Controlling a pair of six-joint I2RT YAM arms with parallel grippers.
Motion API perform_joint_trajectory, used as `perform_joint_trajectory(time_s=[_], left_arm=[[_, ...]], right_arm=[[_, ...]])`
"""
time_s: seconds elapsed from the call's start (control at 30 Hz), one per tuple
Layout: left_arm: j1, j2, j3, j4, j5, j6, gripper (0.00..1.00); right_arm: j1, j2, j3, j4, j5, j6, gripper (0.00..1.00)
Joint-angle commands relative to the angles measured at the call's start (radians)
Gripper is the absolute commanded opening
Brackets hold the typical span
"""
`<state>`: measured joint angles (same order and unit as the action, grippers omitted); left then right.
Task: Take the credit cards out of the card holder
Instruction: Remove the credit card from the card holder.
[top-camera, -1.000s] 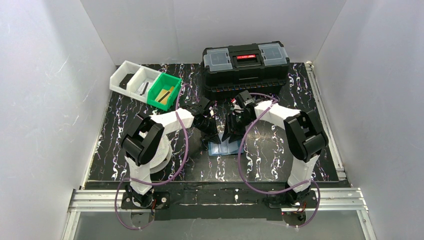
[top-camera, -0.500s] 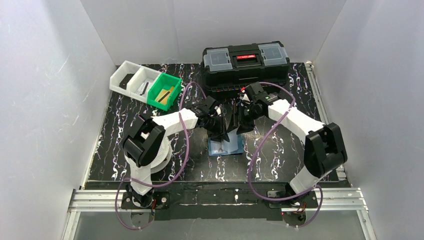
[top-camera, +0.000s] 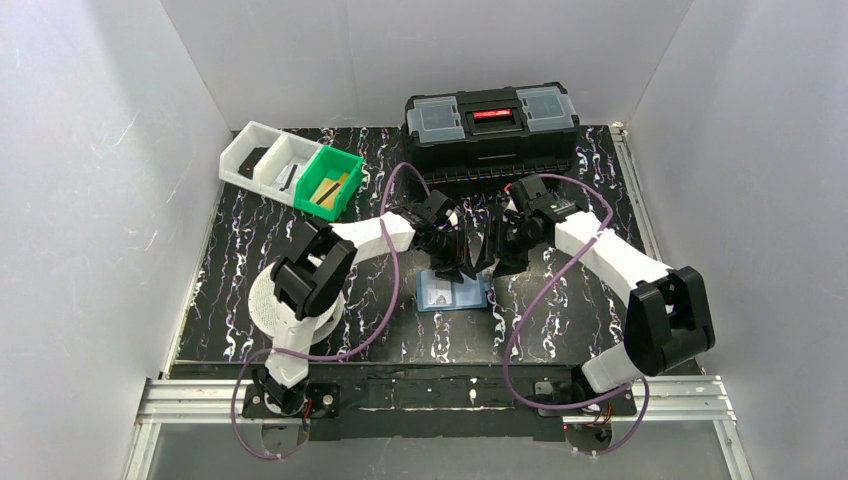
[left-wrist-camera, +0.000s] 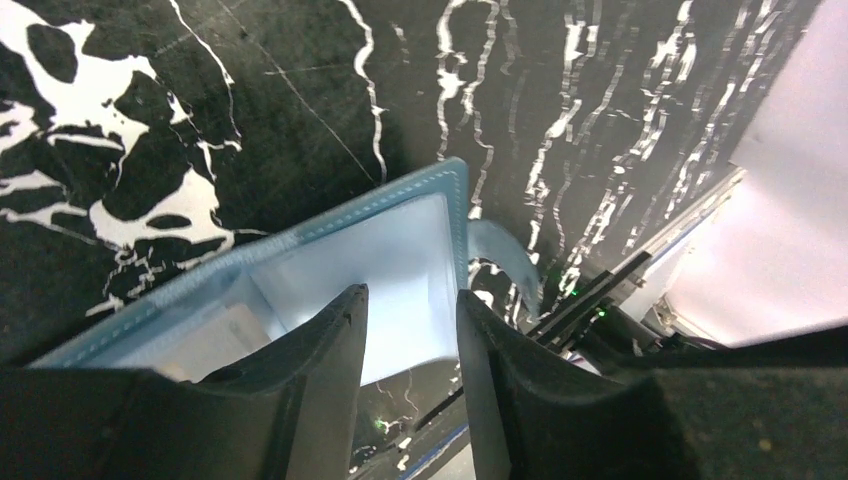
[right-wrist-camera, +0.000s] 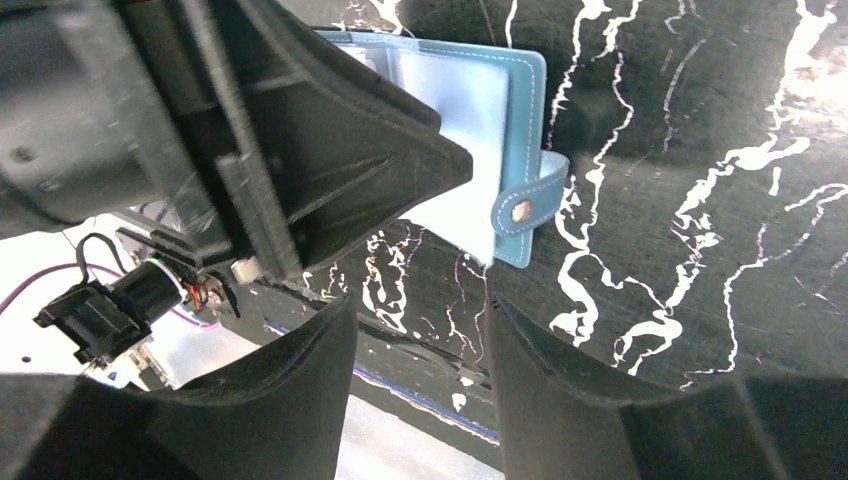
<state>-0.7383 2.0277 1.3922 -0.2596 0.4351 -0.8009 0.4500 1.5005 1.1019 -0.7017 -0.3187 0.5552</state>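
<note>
The blue card holder (top-camera: 455, 293) lies open and flat on the table, pale blue inside (left-wrist-camera: 385, 265), its snap strap (right-wrist-camera: 528, 207) off the right edge. A pale card (left-wrist-camera: 222, 338) shows inside one sleeve; I see no orange-tan card at the holder. My left gripper (top-camera: 462, 262) hovers over the holder's far edge, jaws open and empty (left-wrist-camera: 410, 295). My right gripper (top-camera: 497, 258) is right beside it, at the holder's far right corner, open and empty (right-wrist-camera: 422, 305). The left gripper's fingers (right-wrist-camera: 340, 150) cover part of the holder in the right wrist view.
A large black toolbox (top-camera: 491, 130) stands at the back, close behind both grippers. A green bin (top-camera: 328, 184) with flat tan pieces and two white bins (top-camera: 265, 155) sit at the back left. A white round base (top-camera: 268, 305) is beside the left arm.
Both grippers have shifted to the right over the holder's far edge, and the right arm has stretched out further. The holder has stayed in place.
</note>
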Motion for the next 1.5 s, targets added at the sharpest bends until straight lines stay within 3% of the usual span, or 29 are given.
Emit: perform_joint_trajectory(time_s=[0.0,0.47,0.97,1.47], left_arm=[[-0.021,0.039,0.039,-0.007,0.036,-0.002,0.38],[-0.022,-0.043,0.049,-0.075,-0.010,0.045,0.37],[0.007,-0.137,0.013,-0.130,-0.042,0.076,0.24],[0.099,-0.268,-0.205,-0.167,-0.099,0.093,0.22]], right_arm=[[-0.017,-0.073,-0.011,-0.007,0.042,0.011,0.56],[-0.017,-0.069,-0.007,-0.002,0.031,0.012,0.53],[-0.004,-0.046,-0.002,0.023,-0.040,0.002,0.52],[0.062,0.183,0.048,0.158,-0.205,0.050,0.40]])
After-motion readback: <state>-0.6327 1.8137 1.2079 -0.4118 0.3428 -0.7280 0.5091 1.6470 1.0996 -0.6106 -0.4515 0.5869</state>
